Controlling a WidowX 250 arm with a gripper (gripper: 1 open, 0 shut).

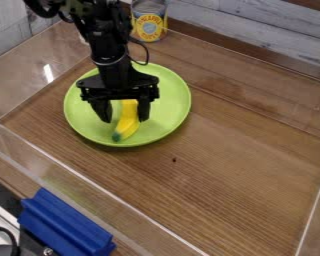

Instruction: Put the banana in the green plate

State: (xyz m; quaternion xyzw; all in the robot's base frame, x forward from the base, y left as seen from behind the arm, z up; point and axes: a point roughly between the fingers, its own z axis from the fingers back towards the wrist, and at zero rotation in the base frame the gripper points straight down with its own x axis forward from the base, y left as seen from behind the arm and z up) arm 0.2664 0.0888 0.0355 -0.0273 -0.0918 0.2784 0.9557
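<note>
The green plate (170, 98) lies on the wooden table at the left of centre. On it is the banana (125, 121), yellow, with its dark tip down against the plate's near side. My gripper (123, 108) points down over the plate and straddles the banana. Its black fingers (147, 106) stand on either side of the fruit with small gaps showing, so it looks open. The gripper's body hides the banana's upper end.
A can with a yellow label (149, 24) stands behind the plate at the back edge. A blue object (63, 228) sits at the front left, outside the clear wall (29, 150). Clear panels fence the wooden table (236, 150).
</note>
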